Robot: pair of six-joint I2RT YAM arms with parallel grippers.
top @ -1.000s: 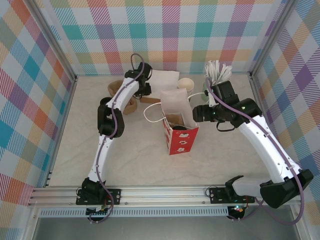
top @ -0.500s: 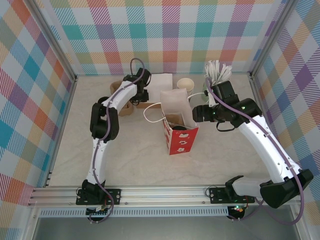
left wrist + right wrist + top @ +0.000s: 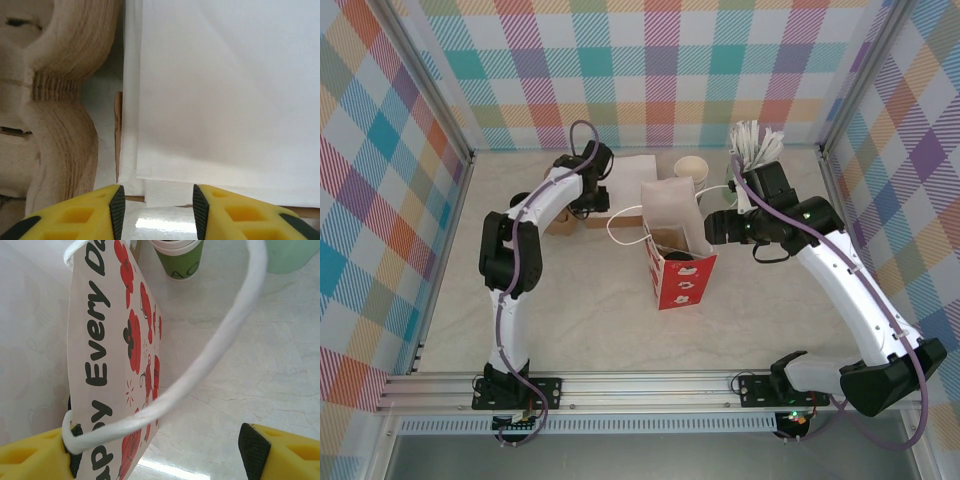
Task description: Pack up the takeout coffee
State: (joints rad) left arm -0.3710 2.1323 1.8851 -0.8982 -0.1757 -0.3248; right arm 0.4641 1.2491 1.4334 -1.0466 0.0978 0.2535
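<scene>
My left jaws are part open and empty, with white napkins (image 3: 225, 90) dead ahead and a cardboard cup carrier (image 3: 60, 100) to their left. My right jaws are wide open with nothing clamped, and the rope handle (image 3: 202, 365) of the paper bag (image 3: 110, 340) loops between them. The green coffee cup (image 3: 178, 260) stands on the tabletop (image 3: 260, 390) straight ahead of my right jaws, beyond the bag.

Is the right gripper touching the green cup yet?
Apart. In the right wrist view the green cup stands upright well beyond the open right gripper, with bare table between them.
</scene>
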